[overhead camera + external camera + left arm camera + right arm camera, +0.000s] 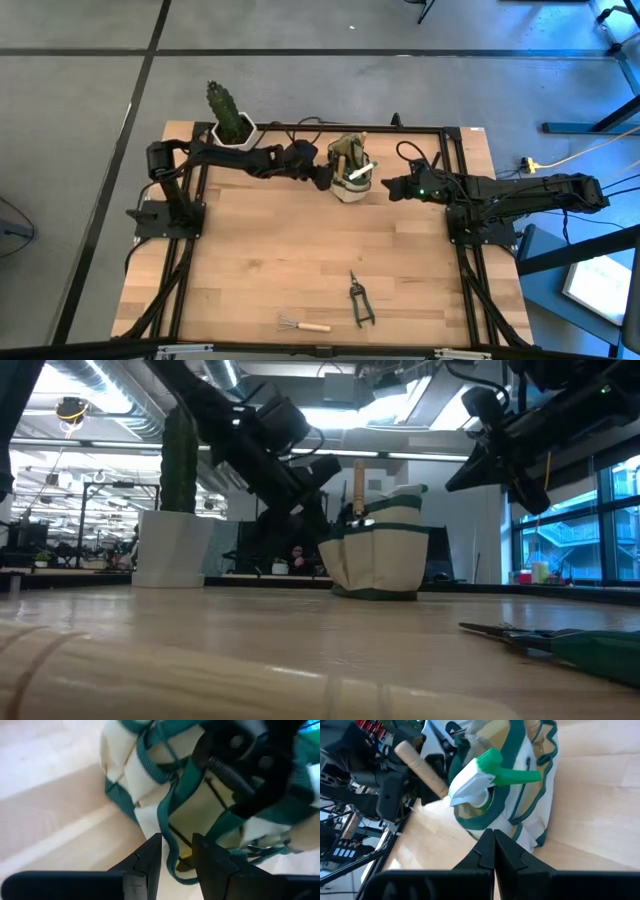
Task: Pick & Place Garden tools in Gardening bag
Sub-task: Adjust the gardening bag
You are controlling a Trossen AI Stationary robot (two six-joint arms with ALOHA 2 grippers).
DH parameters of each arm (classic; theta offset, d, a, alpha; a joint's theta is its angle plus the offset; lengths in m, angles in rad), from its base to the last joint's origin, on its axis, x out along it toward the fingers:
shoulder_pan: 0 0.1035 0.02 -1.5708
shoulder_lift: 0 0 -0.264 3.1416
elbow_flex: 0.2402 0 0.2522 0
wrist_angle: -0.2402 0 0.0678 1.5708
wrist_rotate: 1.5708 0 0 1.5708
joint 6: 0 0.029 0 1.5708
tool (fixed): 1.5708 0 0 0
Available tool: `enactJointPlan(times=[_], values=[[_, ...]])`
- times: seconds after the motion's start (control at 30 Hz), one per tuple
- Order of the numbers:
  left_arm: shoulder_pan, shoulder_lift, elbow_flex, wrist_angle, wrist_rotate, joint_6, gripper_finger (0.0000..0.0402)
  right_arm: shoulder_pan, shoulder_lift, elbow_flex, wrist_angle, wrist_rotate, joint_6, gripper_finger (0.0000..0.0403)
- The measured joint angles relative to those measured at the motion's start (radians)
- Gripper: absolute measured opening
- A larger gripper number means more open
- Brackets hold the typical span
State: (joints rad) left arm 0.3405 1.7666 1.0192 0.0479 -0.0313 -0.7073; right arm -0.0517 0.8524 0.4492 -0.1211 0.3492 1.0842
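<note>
Wooden planks make up the table [300,240] we work over, and near its far edge stands the gardening bag [352,172], a soft pale tote with green trim and straps. From table height we see a wooden handle [360,485] standing upright out of its mouth. Our right wrist camera looks down into the bag and finds a spray bottle's green-and-white head [487,777] resting at the rim, with another wooden handle [422,766] leaning out on the far side.

Our left gripper [322,176] is right against the bag's left side. In the left wrist view its fingers [150,860] stand a little apart with a green strap [167,827] of the bag passing between them; we cannot tell whether they actually pinch it. Dark pruning shears [245,765] show just beyond, at the bag's opening.

Our right gripper [392,187] hovers just to the right of the bag, fingers pressed together on nothing.

Two tools lie well apart from the bag, near the front edge: a small wire rake [303,324] with a pale handle, and just to its right green-handled snips [359,300]. A cactus [224,108] in a white pot [238,134] stands at the far left corner.
</note>
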Motion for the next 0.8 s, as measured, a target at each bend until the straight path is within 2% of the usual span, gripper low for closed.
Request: enactJointPlan(times=[0.3,0.43,0.6,0.8], values=[[0.016,0.007,0.016,-0.051,-0.014,-0.019,0.0095,0.000,0.000,0.000,0.029,-0.037,0.000,0.0000],[0.005,0.016,0.016,-0.055,0.016,-0.020,0.0069,0.000,0.000,0.000,0.028,-0.037,-0.004,0.0000],[-0.012,0.015,0.017,-0.058,0.006,0.003,0.0011,0.000,0.000,0.000,0.029,-0.032,-0.012,0.0000],[-0.011,0.012,0.017,-0.125,0.040,0.040,0.0004,0.000,0.000,0.000,0.030,-0.032,-0.012,0.0000]])
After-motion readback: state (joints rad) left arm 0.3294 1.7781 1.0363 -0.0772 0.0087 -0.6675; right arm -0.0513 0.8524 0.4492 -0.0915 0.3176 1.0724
